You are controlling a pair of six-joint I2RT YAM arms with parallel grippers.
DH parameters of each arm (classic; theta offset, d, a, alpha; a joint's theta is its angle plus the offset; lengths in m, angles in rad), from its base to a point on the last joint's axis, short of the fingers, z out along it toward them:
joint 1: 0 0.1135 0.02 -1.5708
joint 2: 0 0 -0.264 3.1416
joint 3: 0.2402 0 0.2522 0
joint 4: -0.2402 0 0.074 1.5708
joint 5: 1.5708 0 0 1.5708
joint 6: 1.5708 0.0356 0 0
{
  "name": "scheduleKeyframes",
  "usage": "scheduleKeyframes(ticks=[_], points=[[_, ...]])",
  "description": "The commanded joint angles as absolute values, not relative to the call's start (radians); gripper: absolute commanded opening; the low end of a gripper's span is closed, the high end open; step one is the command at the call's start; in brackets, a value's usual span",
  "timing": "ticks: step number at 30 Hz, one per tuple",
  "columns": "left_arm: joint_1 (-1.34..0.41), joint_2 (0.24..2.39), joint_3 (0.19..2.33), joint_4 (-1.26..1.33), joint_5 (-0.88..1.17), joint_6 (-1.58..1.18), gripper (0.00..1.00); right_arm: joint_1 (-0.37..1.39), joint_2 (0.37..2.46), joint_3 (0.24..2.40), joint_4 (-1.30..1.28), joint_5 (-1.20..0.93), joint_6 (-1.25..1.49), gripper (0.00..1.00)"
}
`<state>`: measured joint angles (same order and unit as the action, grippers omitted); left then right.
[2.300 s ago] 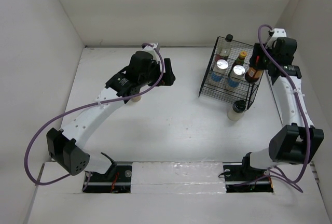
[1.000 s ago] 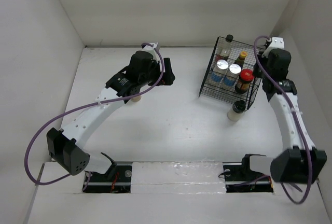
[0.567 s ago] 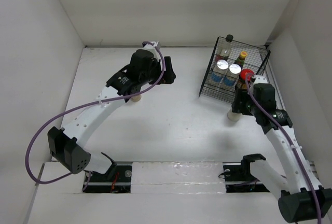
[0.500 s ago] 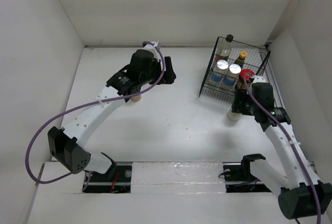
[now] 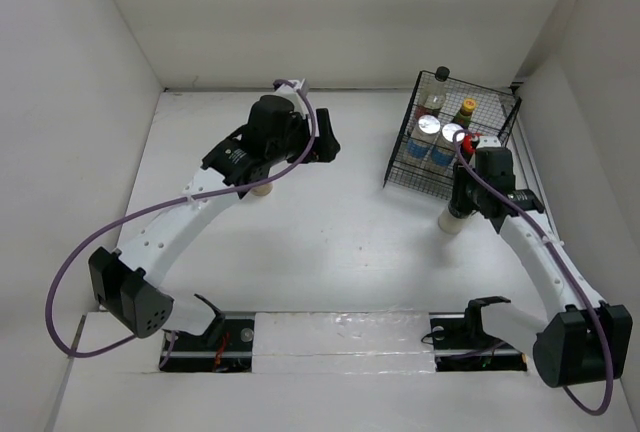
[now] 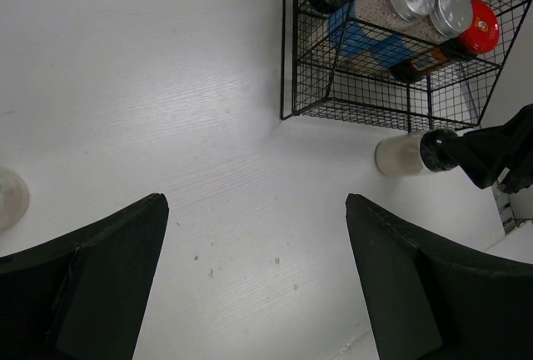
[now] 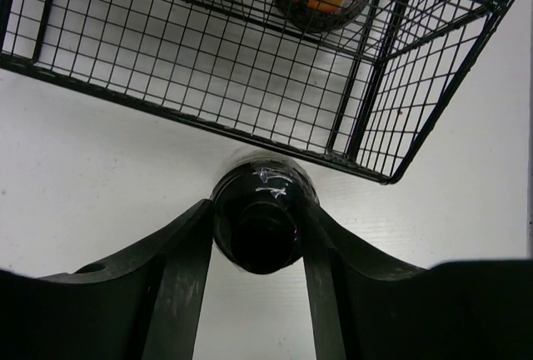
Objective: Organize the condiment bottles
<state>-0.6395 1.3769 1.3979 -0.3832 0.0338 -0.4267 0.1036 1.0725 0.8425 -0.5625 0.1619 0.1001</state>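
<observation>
A pale dark-capped bottle (image 5: 453, 218) stands on the table just in front of the black wire rack (image 5: 398, 178). My right gripper (image 5: 464, 198) is over it, with a finger pressed on each side of its black cap (image 7: 262, 210). In the rack stand two silver-lidded blue-labelled jars (image 5: 429, 124) (image 5: 452, 133), the red-lidded dark jar (image 6: 481, 17), a small dark yellow-capped bottle (image 5: 432, 102) and a tall black-capped bottle (image 5: 441, 74). A second pale bottle (image 5: 262, 188) stands under my left arm. My left gripper (image 6: 254, 285) is wide open and empty, above bare table.
The rack's front wire edge (image 7: 208, 122) is right beside the gripped cap. White walls close in at the back and on both sides, and the right wall is near the rack. Bare table (image 5: 340, 242) lies between the two arms.
My right gripper has left the red-lidded jar in the rack and swung down to the pale bottle in front of it. The left arm has not moved.
</observation>
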Motion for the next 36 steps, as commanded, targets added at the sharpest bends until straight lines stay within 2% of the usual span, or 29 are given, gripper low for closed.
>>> scheduleKeyframes(ticks=[1, 3, 4, 6, 8, 10, 12, 16, 19, 28, 36], points=[[-0.641, 1.322, 1.381, -0.345, 0.044, -0.439, 0.83, 0.092, 1.083, 0.865, -0.476, 0.184, 0.08, 0.51], [-0.641, 1.322, 1.37, -0.345, 0.044, -0.448, 0.83, 0.092, 1.094, 0.847, -0.476, 0.184, 0.092, 0.51], [-0.641, 1.322, 1.37, -0.36, 0.044, -0.448, 0.83, 0.092, 1.094, 0.818, -0.476, 0.184, 0.115, 0.44], [-0.641, 1.293, 1.355, -0.345, 0.047, -0.425, 0.83, 0.092, 1.082, 0.783, -0.444, 0.149, 0.115, 0.37], [-0.641, 1.283, 1.355, -0.372, 0.013, -0.407, 0.83, 0.104, 1.081, 0.756, -0.449, 0.158, 0.106, 0.22], [-0.623, 1.273, 1.37, -0.373, -0.003, -0.407, 0.83, 0.118, 1.072, 0.756, -0.475, 0.144, 0.117, 0.19], [-0.623, 1.262, 1.37, -0.373, -0.014, -0.407, 0.83, 0.136, 1.025, 0.756, -0.488, 0.135, 0.129, 0.11], [-0.623, 1.263, 1.37, -0.374, -0.035, -0.433, 0.82, 0.205, 0.944, 0.874, -0.551, 0.098, 0.14, 0.11], [-0.623, 1.252, 1.361, -0.347, -0.044, -0.453, 0.82, 0.219, 0.971, 1.024, -0.601, 0.051, 0.149, 0.1], [-0.623, 1.264, 1.39, -0.347, -0.054, -0.462, 0.81, 0.229, 1.189, 1.395, -0.566, -0.046, 0.097, 0.06], [-0.623, 1.282, 1.39, -0.347, -0.054, -0.462, 0.81, 0.206, 1.41, 1.522, -0.456, -0.078, 0.064, 0.06]])
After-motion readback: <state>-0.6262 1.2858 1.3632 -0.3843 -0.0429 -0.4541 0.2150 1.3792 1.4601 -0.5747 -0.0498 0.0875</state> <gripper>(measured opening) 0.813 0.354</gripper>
